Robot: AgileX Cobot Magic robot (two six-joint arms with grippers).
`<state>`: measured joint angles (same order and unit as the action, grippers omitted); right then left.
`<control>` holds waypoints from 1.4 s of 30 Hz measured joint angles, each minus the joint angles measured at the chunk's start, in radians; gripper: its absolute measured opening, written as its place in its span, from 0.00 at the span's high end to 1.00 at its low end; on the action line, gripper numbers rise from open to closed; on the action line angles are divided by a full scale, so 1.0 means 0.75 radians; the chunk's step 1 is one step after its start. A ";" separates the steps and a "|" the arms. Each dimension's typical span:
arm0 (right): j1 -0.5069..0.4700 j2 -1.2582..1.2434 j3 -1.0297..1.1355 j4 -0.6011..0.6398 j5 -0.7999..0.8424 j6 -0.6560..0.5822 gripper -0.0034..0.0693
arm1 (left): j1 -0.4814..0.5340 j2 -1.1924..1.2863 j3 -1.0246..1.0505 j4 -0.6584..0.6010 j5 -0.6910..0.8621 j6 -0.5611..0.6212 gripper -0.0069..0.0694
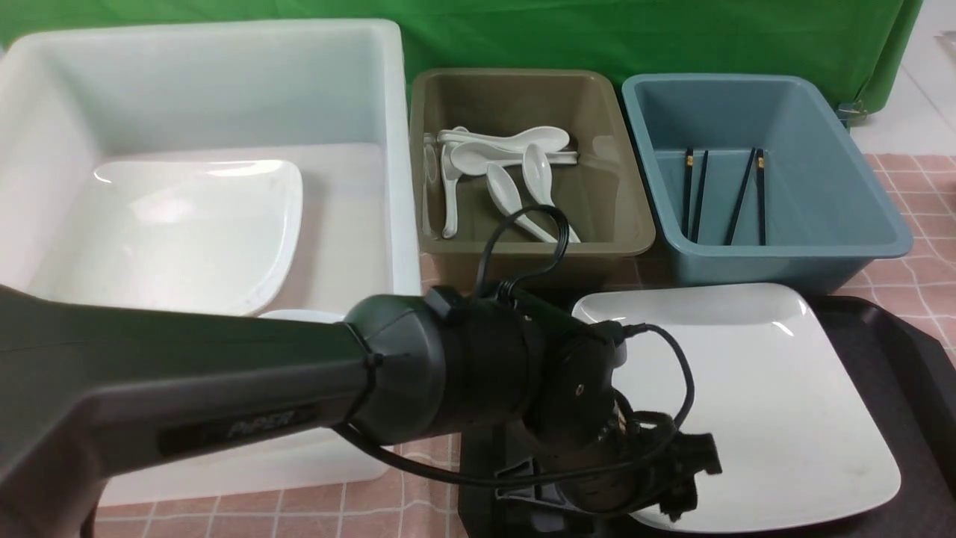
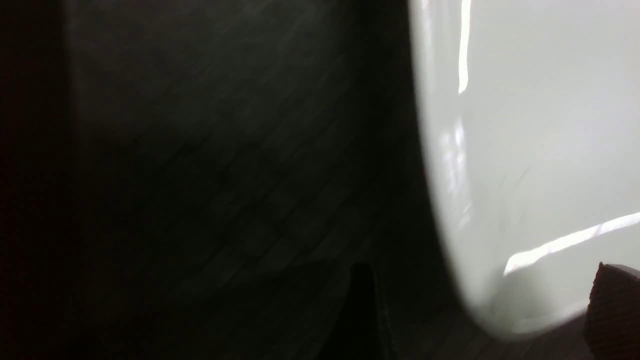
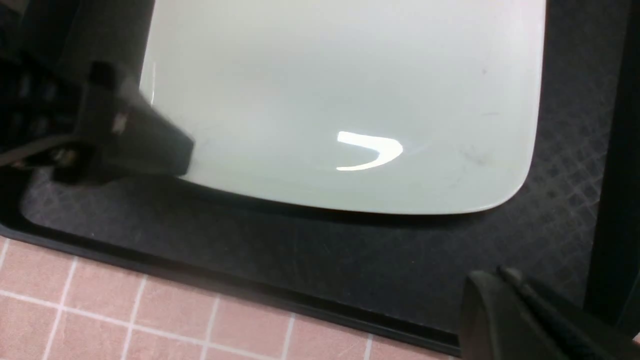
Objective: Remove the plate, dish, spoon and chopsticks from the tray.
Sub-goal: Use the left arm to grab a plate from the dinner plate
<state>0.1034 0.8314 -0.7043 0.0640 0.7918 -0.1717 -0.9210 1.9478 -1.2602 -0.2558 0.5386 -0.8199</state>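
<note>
A large white plate [image 1: 754, 403] lies on the black tray [image 1: 904, 359]. My left arm reaches across to the plate's near left corner, where my left gripper [image 1: 657, 486] is open. In the left wrist view that rounded corner of the plate [image 2: 540, 150] sits between the two spread fingers [image 2: 612, 310], over the tray [image 2: 200, 175]. My right gripper [image 3: 505, 285] is shut and empty above the tray's near edge [image 3: 250, 260], short of the plate [image 3: 340, 100]. White spoons [image 1: 508, 168] lie in the olive tub and black chopsticks [image 1: 724, 194] in the blue tub. No dish shows on the tray.
A big white tub [image 1: 45, 149] at the left holds a second white plate [image 1: 187, 232], and a small white rim [image 1: 299, 315] peeks out behind my arm. The olive tub [image 1: 620, 187] and blue tub [image 1: 859, 187] stand behind the tray on a pink checked cloth [image 3: 100, 310].
</note>
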 joint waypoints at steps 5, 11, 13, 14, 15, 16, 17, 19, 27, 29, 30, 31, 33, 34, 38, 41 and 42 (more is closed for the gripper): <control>0.000 0.000 0.002 0.000 0.000 0.000 0.91 | 0.000 0.062 0.000 -0.145 -0.169 -0.066 0.23; 0.000 0.000 0.002 0.005 -0.001 -0.001 0.91 | 0.000 0.088 0.000 -0.274 -0.285 -0.072 0.23; 0.000 0.000 0.002 0.009 -0.001 -0.001 0.91 | 0.000 0.096 0.000 -0.289 -0.320 -0.072 0.23; 0.000 0.000 0.002 0.009 -0.001 -0.001 0.91 | 0.000 0.096 0.000 -0.293 -0.330 -0.073 0.23; 0.000 0.000 0.002 0.010 -0.001 -0.001 0.91 | 0.000 0.099 0.000 -0.294 -0.344 -0.073 0.24; 0.000 0.000 0.002 0.010 -0.001 -0.001 0.91 | 0.000 0.106 0.000 -0.297 -0.366 -0.073 0.25; 0.000 0.000 0.002 0.010 -0.001 -0.001 0.91 | 0.000 0.109 0.000 -0.299 -0.379 -0.073 0.27; 0.000 0.000 0.002 0.011 -0.001 -0.001 0.91 | 0.000 0.117 0.000 -0.318 -0.407 -0.073 0.31; 0.000 0.000 0.002 0.011 -0.001 -0.001 0.91 | 0.000 0.149 0.000 -0.363 -0.438 -0.073 0.57; 0.000 0.000 0.002 0.011 -0.001 -0.001 0.91 | 0.000 0.152 0.000 -0.366 -0.438 -0.073 0.63; 0.000 0.000 0.002 0.011 -0.001 -0.001 0.91 | 0.000 0.154 0.000 -0.368 -0.438 -0.073 0.67; 0.000 0.000 0.002 0.011 -0.001 -0.001 0.91 | 0.000 0.156 0.000 -0.369 -0.438 -0.071 0.71; 0.000 0.000 0.002 0.011 -0.001 -0.001 0.91 | 0.000 0.158 0.000 -0.380 -0.439 -0.063 0.79; 0.000 0.000 0.002 0.011 -0.001 -0.001 0.91 | 0.000 0.158 0.000 -0.400 -0.440 -0.041 0.81; 0.000 0.000 0.002 0.012 -0.014 -0.001 0.91 | 0.000 0.150 0.000 -0.467 -0.441 0.059 0.82; 0.000 -0.001 0.002 0.012 -0.036 0.003 0.91 | 0.000 0.115 0.000 -0.502 -0.442 0.142 0.84; 0.000 -0.002 0.002 0.012 -0.043 0.003 0.91 | 0.000 0.102 0.002 -0.502 -0.442 0.149 0.85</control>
<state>0.1034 0.8296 -0.7030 0.0727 0.7597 -0.1693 -0.9210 2.0241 -1.2586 -0.6320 0.2073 -0.7078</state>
